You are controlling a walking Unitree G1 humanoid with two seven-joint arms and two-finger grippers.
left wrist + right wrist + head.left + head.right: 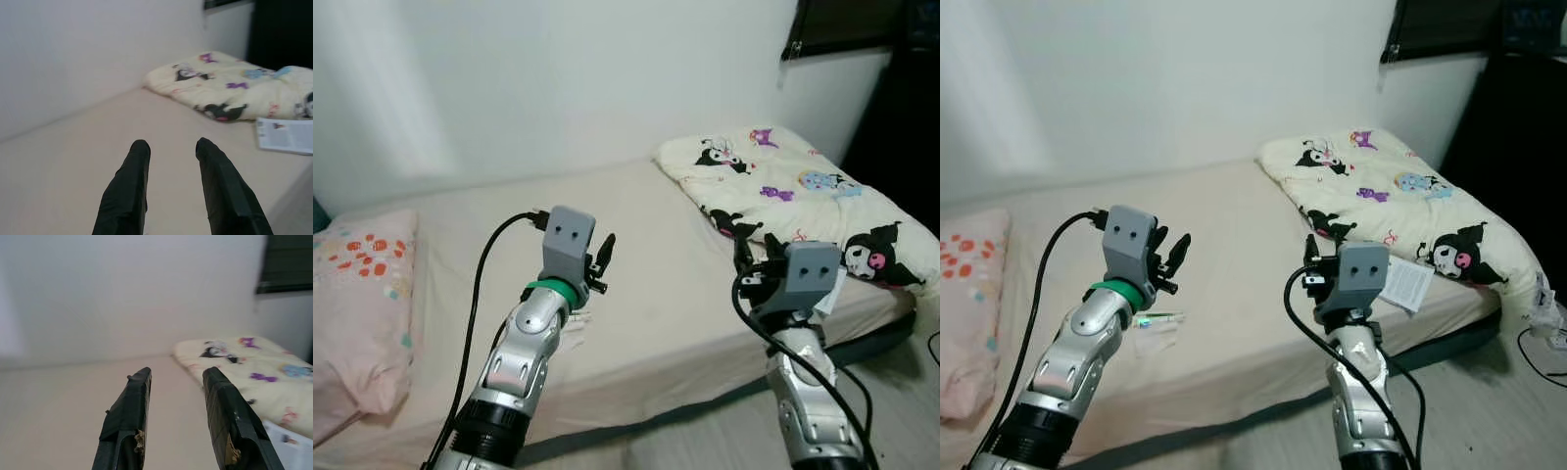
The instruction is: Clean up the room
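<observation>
A bed [646,245] with a beige sheet stands before me. On its right end lies a folded cream blanket [803,191] printed with cartoon figures. A white leaflet [1406,284] rests on the sheet by the blanket's near edge. A small clear wrapper [1157,328] lies on the sheet beside my left forearm. My left gripper [604,255] is raised above the middle of the bed, open and holding nothing; its fingers [132,186] point toward the blanket. My right gripper [1310,253] hovers over the bed's front edge near the leaflet, open and holding nothing.
A pink pillow [362,294] with red dots lies at the bed's left end. A white wall runs behind the bed. Dark furniture [1518,147] stands at the right, with a black cable [1547,333] on the grey floor [1489,411] below it.
</observation>
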